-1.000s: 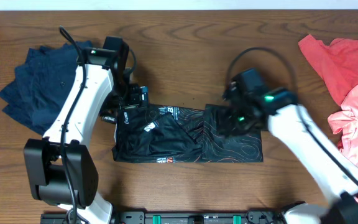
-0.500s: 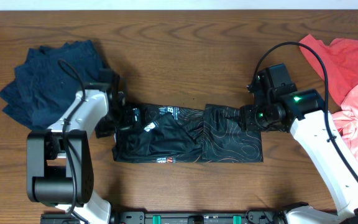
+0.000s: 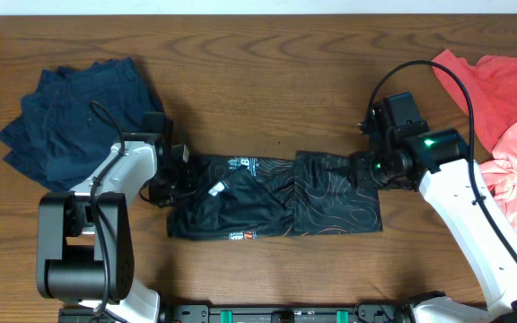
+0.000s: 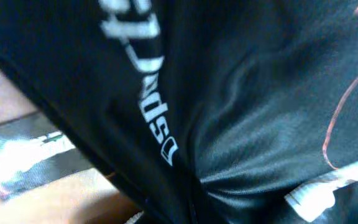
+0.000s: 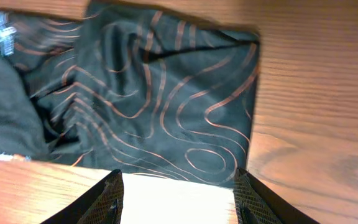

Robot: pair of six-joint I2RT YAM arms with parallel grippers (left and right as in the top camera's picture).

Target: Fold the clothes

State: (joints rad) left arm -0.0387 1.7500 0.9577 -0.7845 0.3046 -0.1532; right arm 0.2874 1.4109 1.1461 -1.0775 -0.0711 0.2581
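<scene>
- Overhead: the black jersey (image 3: 276,197) lies at the centre of the wooden table (image 3: 267,81) as a long band running left to right. Its sides look already folded in. The left gripper (image 3: 176,172) sits low on the band's left end and the right gripper (image 3: 363,170) at its upper right corner. A navy-blue pile (image 3: 70,126) lies at upper left and coral-pink shirts (image 3: 501,117) at the right edge, both well apart from the jersey.
- Left wrist: black cloth with white lettering (image 4: 148,99) fills nearly the whole frame, with a sliver of table at lower left. No fingers show, so I cannot tell whether this pincer grips the cloth or only presses on it.
- Right wrist: both fingers (image 5: 112,193) stand spread wide at the bottom edge with nothing between them. The jersey's orange-lined end lies just above them, its corner at upper right.
- Judgement: the step in hand seems to be the crosswise fold. Next, the left pincer needs to carry the left end over toward the right, while the right end stays flat.
</scene>
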